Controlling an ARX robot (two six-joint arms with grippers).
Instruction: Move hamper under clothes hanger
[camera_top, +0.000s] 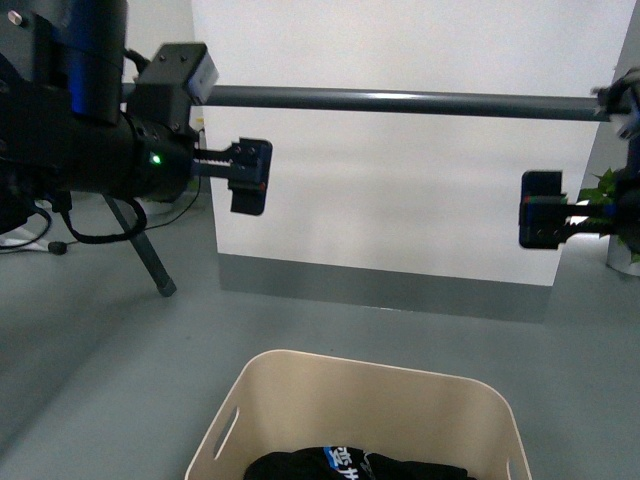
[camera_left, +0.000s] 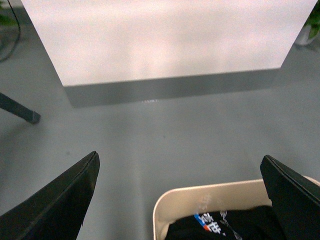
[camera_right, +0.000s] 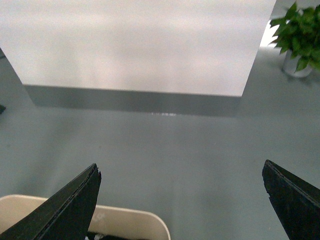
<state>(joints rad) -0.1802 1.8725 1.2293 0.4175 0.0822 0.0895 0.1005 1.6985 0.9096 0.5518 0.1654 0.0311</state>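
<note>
Hamper (camera_top: 360, 410) sits untouched; both tools seemingly spread wide, empty.

**Three cameras, one patch of floor**

The front camera looks ahead and down from between the arms. Both wrist cameras look down at the grey floor (camera_left: 165, 150), sharing the white wall panel (camera_right: 135, 45) and the hamper (camera_top: 370, 400) rim.

Grey floor (camera_top: 90, 350) spreads smooth and bare, a white wall panel (camera_top: 400, 190) stands straight ahead with a grey skirting strip (camera_top: 380, 288) along its foot, and a potted plant (camera_right: 299, 37) sits off right.
</note>
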